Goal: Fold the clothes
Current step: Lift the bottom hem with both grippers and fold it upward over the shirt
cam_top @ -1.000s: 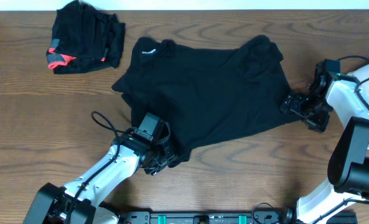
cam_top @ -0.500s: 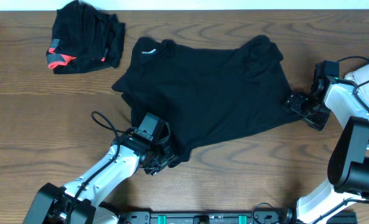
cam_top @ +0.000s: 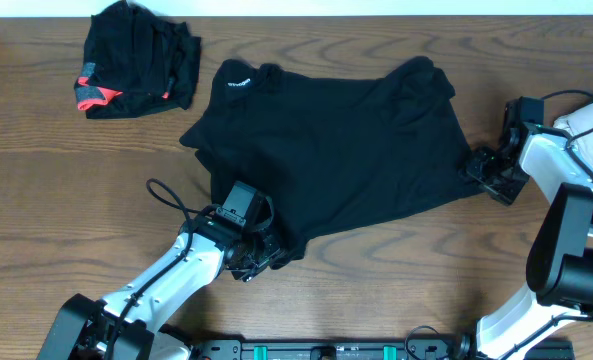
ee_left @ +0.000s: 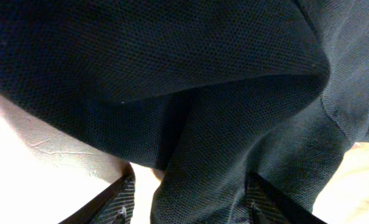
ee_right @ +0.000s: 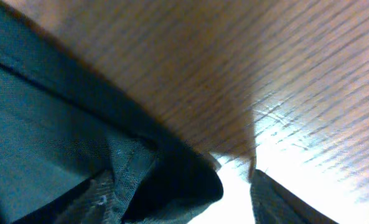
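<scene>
A long black garment [cam_top: 336, 150] with a small white logo [cam_top: 238, 82] lies spread across the middle of the wooden table. My left gripper [cam_top: 259, 255] sits at its lower left corner. In the left wrist view a fold of the black fabric [ee_left: 196, 124] runs between the jaws of this gripper [ee_left: 193, 202], which is open, with a bright gap beside the left finger [ee_left: 123, 200]. My right gripper [cam_top: 476, 168] is at the garment's right corner. That black corner [ee_right: 172, 180] lies between its open jaws, apart from the right finger [ee_right: 277, 199].
A bunched pile of black clothes with coral-red trim [cam_top: 141, 58] sits at the back left. A black cable loop [cam_top: 166, 195] attached to the left arm arches above it. A white and blue object [cam_top: 591, 115] shows at the right edge.
The right gripper's jaws have narrowed around the garment's right corner and it has edged slightly up. The left arm and the clothes have not moved.
</scene>
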`<state>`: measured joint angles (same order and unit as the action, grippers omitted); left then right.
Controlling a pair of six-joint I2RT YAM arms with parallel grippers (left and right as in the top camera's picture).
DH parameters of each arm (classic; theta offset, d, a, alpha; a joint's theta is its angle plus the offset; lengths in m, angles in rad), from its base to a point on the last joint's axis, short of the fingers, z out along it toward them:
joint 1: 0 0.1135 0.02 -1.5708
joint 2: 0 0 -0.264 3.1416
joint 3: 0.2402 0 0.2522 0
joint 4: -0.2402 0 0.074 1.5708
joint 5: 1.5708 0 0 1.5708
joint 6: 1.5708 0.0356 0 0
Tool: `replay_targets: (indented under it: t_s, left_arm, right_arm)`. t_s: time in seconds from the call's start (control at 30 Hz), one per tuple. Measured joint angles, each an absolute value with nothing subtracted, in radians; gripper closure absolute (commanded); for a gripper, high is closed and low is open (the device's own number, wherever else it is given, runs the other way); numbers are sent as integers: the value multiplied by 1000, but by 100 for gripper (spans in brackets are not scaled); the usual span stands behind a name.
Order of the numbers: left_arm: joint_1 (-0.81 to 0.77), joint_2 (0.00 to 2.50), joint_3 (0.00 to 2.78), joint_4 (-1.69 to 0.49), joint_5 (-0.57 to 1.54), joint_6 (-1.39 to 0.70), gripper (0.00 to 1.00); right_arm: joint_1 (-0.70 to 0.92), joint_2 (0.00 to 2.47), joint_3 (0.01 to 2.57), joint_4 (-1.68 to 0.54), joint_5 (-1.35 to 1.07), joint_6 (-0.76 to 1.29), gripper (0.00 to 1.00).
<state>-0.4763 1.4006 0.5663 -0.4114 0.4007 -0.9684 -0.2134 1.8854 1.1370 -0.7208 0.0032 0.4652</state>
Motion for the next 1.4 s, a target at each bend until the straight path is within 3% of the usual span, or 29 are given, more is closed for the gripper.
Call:
replay_targets:
  t_s: [0.23,0.5,0.57,0.67,0.73,0.93,1.4]
  left_arm:
    - [-476,1401,566,-411,401,-968,42]
    - [-476,1403,551,-417,417,-971,76]
    - [-476,1404,548,-432,421,-968,78]
    - [-476,1404,548,-451,424,-968,81]
    - [-476,1404,548,-458,425,-969,93]
    - [-476,1404,548,-463,430,-960,94]
    - [-476,1338,547,-525,443,-933,94]
  right_arm:
    - [-213,1888,1137,-724,4,476,60]
    - [-213,1888,1137,-741,-4,482,83]
    - [-213,1888,1137,-744,-6,485,89]
    - [-213,1888,1137,-746,-8,487,90]
    - [-213,1888,1137,-746,-9,487,90]
    - [-213,1888,1137,-747,-10,485,99]
    - [-213,1832,1134,-852,-13,486,99]
